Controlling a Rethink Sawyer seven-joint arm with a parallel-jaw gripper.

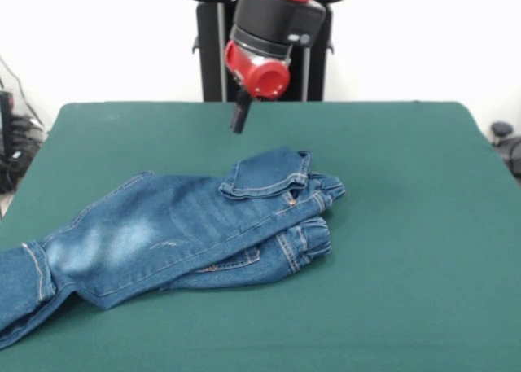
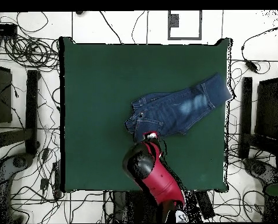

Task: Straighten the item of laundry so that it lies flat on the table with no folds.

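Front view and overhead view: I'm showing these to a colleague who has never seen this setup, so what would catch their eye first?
First the blue jeans, lying crumpled and folded over on the dark green table, one leg reaching its edge. Next the red and black arm, coming down from the far side with its gripper hanging just above the waistband end of the jeans, not touching it. In the overhead view, tangled cables around the table stand out.

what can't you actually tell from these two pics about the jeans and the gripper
- Jeans: the leg ends run off the front view's left edge.
- Lower leg: mostly covered by the upper one in both views.
- Gripper: open or shut unreadable in the front view; overhead, the arm hides it.
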